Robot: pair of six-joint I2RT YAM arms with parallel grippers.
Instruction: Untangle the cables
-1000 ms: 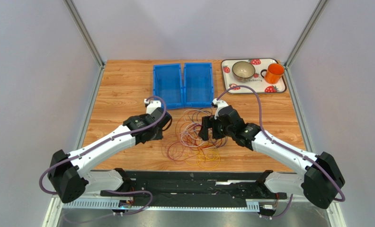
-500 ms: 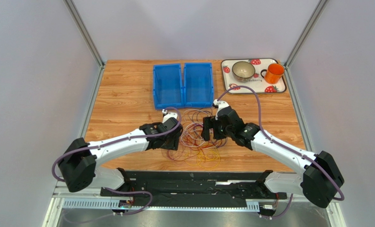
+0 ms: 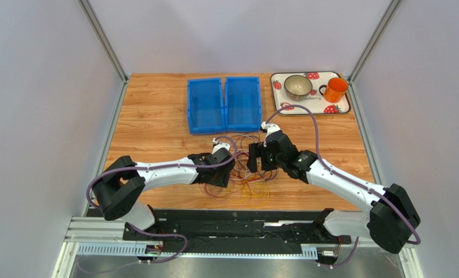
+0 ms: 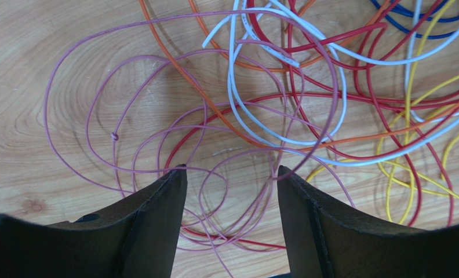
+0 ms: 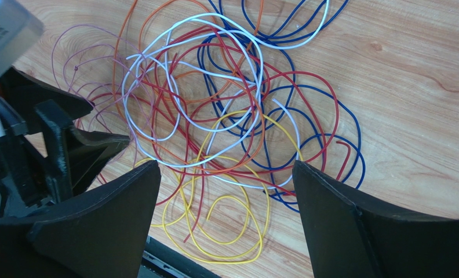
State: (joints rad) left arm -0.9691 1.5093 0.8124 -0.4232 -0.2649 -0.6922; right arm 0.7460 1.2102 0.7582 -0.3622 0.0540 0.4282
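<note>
Top external view, left tool (image 3: 229, 172) and right tool (image 3: 254, 158) spread over cables (image 3: 254, 194), open table (image 3: 150, 121) toward left edge

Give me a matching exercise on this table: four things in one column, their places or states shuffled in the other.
Things
1. orange mug
2. blue bins
3. yellow cable
4. left end effector

Places or states
A. open, over the pink cable loops
B. side by side, far half of the table
C. on the strawberry tray
D. near side of the tangle

Pairs: 1-C, 2-B, 3-D, 4-A
</note>
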